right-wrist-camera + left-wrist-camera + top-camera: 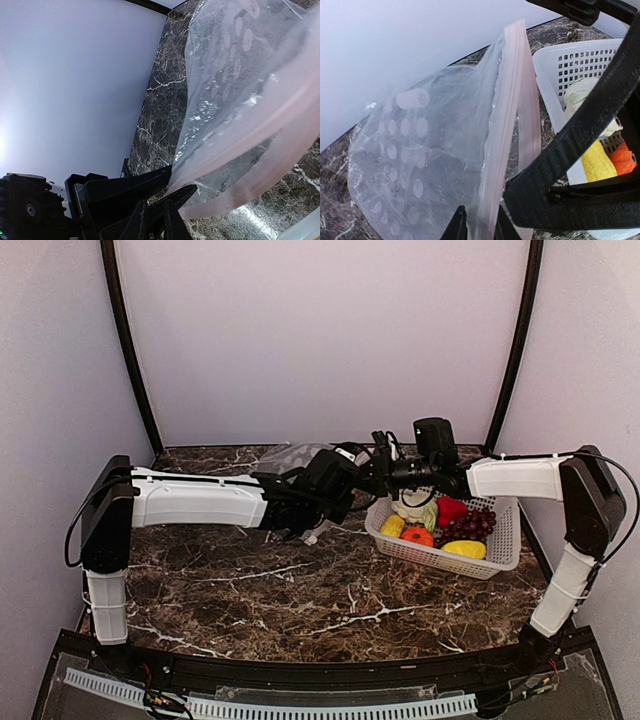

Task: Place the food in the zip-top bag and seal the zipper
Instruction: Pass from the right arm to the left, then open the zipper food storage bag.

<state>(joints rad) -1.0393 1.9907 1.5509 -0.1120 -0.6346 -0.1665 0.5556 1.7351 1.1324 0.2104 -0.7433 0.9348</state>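
The clear dotted zip-top bag (285, 455) hangs at the back centre, lifted off the table, with its mouth parted. My left gripper (480, 227) is still closing on the near lip of the pink zipper (507, 110), which runs through the gap between the fingers. My right gripper (152, 220) meets it from the right (372, 468). Its fingers stand almost together, and the bag's edge shows between them. The food lies in the white basket (440, 562): cabbage (412, 508), red pepper (451, 510), grapes (472, 525), an orange-red piece (417, 536) and two yellow pieces (464, 549).
The basket sits on the dark marble table (300, 590) at the right, directly under the right forearm. White walls close in behind the bag and on both sides. Both arms stretch across the back half of the table.
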